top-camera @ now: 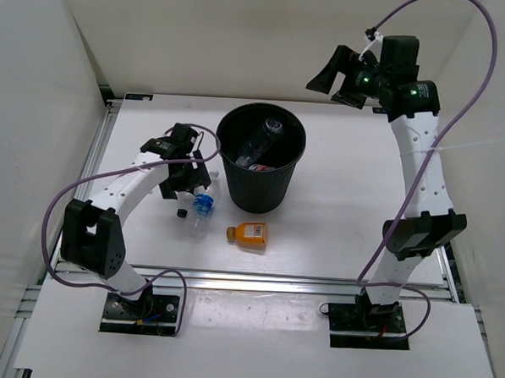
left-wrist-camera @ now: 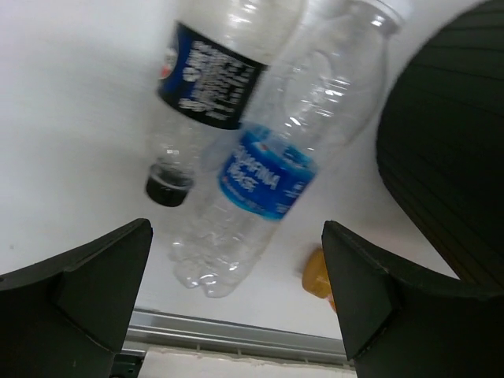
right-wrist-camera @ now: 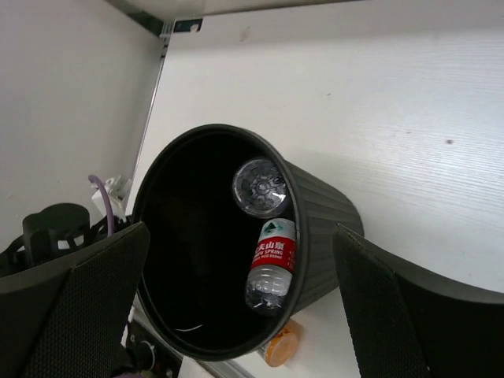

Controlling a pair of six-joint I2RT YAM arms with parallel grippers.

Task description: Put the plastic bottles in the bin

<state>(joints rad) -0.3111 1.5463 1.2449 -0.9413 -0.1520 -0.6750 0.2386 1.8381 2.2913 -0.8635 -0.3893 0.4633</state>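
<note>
1. The left pincer [top-camera: 185, 179] hangs low over the table [top-camera: 361, 212], just left of the bin [top-camera: 260, 168]. Its jaws are spread wide and hold nothing.
2. Below it, two bottles lie touching on the table. In the left wrist view, the blue-label bottle [left-wrist-camera: 268, 177] lies partly across the black-label bottle [left-wrist-camera: 209, 75].
3. The black-label bottle's dark cap [left-wrist-camera: 168, 187] points toward the near edge. The blue-label bottle [top-camera: 202, 207] lies just beside the bin's wall without touching it.
4. The orange bottle [top-camera: 248, 234] lies on its side on the table in front of the bin, apart from the other two.
5. The right pincer [top-camera: 332, 85] is raised high over the far right of the table, aimed toward the bin. Its jaws are fully parted and empty.
6. The bin stands upright mid-table. Inside, a large clear bottle [right-wrist-camera: 259, 187] leans against the wall with its base up.
7. A red-label bottle [right-wrist-camera: 272, 260] lies just below it, also against the wall.
</note>
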